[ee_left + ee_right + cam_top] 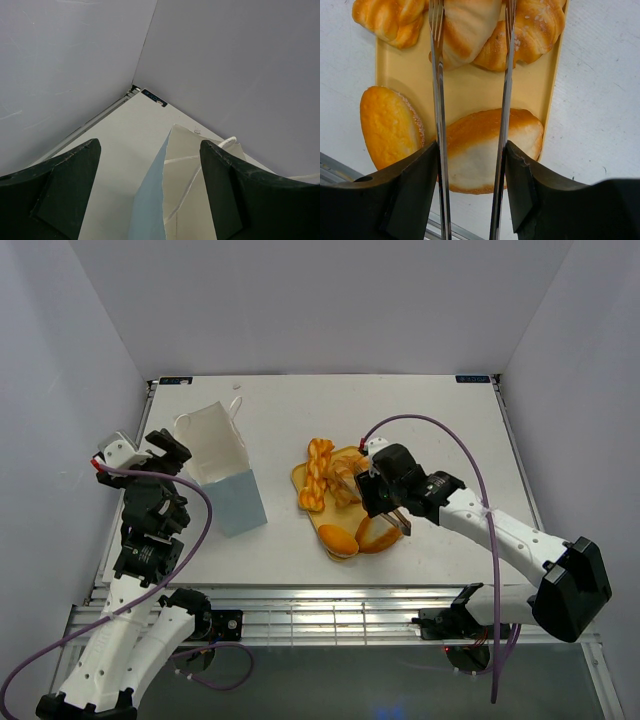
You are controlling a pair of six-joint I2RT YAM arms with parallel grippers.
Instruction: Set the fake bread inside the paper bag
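Hovering over the yellow tray (470, 92), the right gripper (470, 150) has its jaws about half apart. The two thin metal blades (438, 75) on its fingers reach forward on either side of a croissant (467, 30). The blades lie right at its flanks, but I cannot tell whether they pinch it. Under the blades an oval roll (527, 132) lies at the near end of the tray, and a second roll (390, 125) overhangs the tray's edge onto the table (420, 420). Another croissant (537, 25), flecked with white, touches the first, and a braided twist (318, 475) lies along the tray's left side. All the bread (378, 532) in view is on or against the tray, near the middle of the table. The bag (228, 480) stands upright with its mouth open, left of the tray and apart from it. The left gripper (150, 147) hangs at the bag's left rim, jaws spread wide with nothing in them; the bag's top edge shows between its fingers.
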